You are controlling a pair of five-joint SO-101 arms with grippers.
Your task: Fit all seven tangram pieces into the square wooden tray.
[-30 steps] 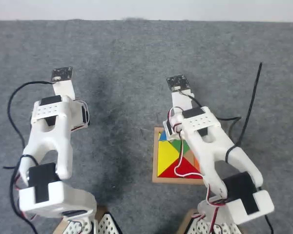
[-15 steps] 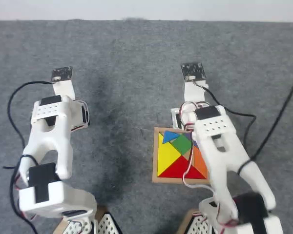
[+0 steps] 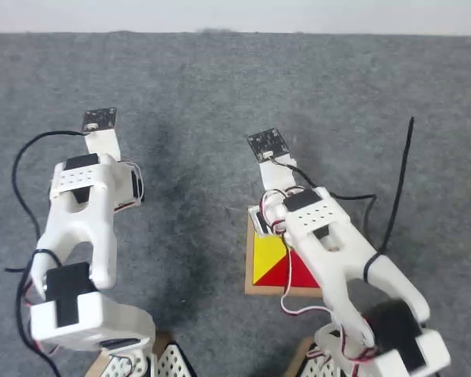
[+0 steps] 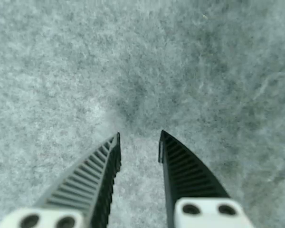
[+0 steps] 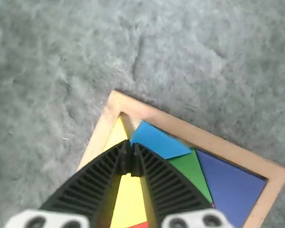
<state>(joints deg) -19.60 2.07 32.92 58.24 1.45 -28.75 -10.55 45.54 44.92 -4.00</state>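
The square wooden tray (image 5: 180,124) holds a yellow triangle (image 5: 128,204), a light blue piece (image 5: 156,140), a green piece (image 5: 192,171) and a dark blue piece (image 5: 230,185). My right gripper (image 5: 131,146) is shut with nothing in it, its tips over the yellow triangle and against the light blue piece's corner, near one tray corner. In the high view my right arm (image 3: 318,228) covers most of the tray (image 3: 250,267); the yellow triangle (image 3: 267,251) and a red piece (image 3: 298,273) show beside it. My left gripper (image 4: 138,140) hangs open over bare carpet.
Grey carpet (image 3: 188,102) covers the whole table. My left arm (image 3: 82,204) stands well to the left of the tray, with open carpet between them. A black cable (image 3: 396,188) runs up beside the right arm. A bare strip of tray floor (image 5: 127,119) shows in the corner.
The right arm swung to the right and farther out, uncovering the tray, then came back left and now hangs over the tray's far left corner. The left arm has kept still.
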